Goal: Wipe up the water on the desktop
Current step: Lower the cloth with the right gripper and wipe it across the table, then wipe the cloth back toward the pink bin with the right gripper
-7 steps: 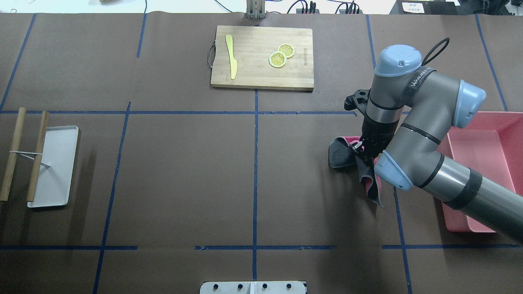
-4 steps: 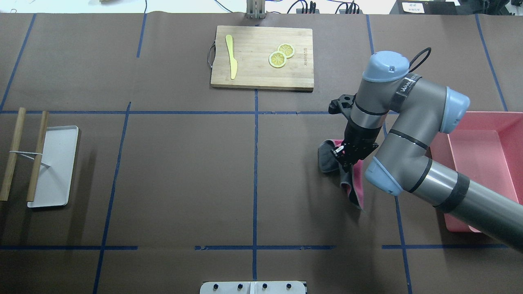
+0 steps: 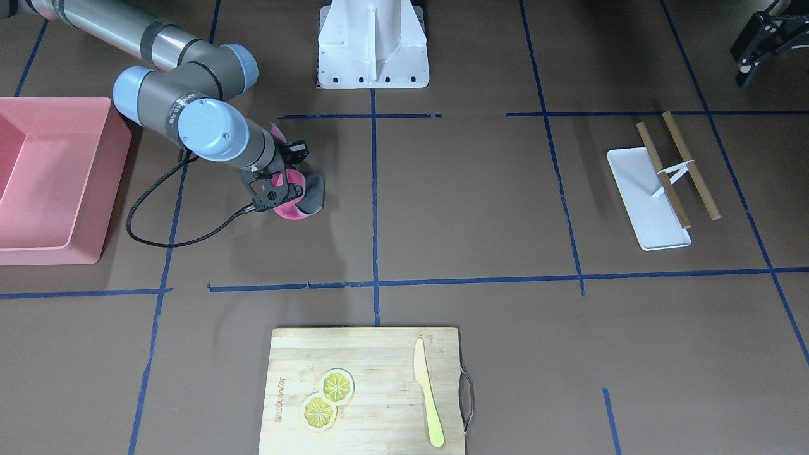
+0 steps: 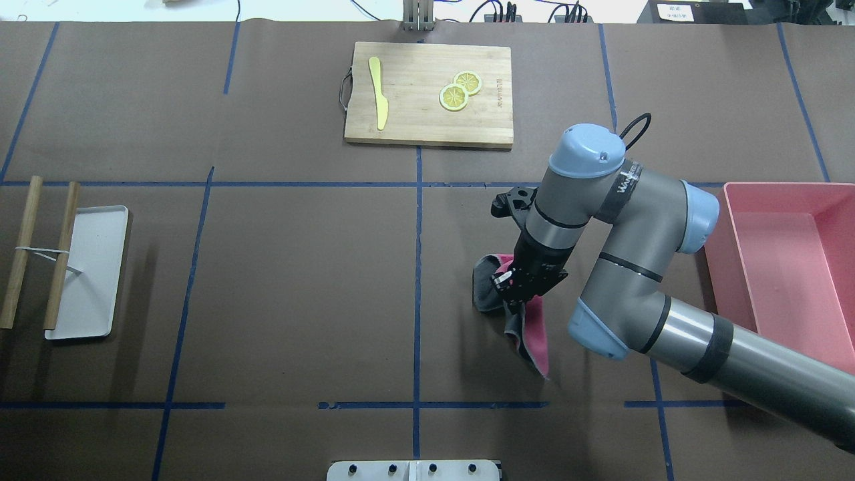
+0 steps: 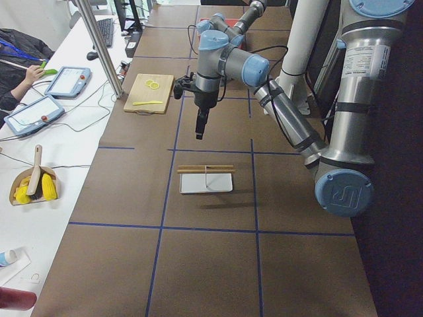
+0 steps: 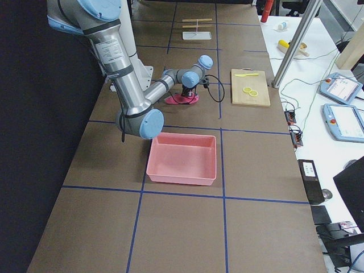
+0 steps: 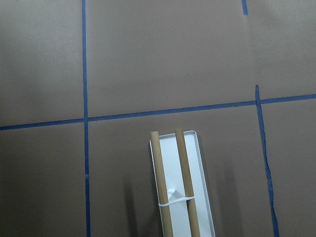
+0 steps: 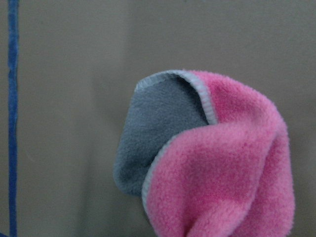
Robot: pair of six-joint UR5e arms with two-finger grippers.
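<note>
Here the right pincer (image 4: 520, 286) points down, its jaws closed tight on a pink-and-grey cloth (image 4: 532, 337). The cloth bunches beneath the pincer and trails from it toward the robot. The counter (image 4: 300, 280) lies directly under this pincer, with the cloth touching it. A pink bin (image 4: 781, 260) sits well off to its right. The left pincer (image 3: 757, 45) hangs over the counter, a white tray (image 3: 638, 189) lower down nearby; I cannot tell whether its jaws are parted.

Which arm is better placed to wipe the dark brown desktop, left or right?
Right. The right gripper is shut on the pink-and-grey fleece cloth, low over the dark-brown desktop; the left gripper hangs far off above the white rectangular tray.
</note>
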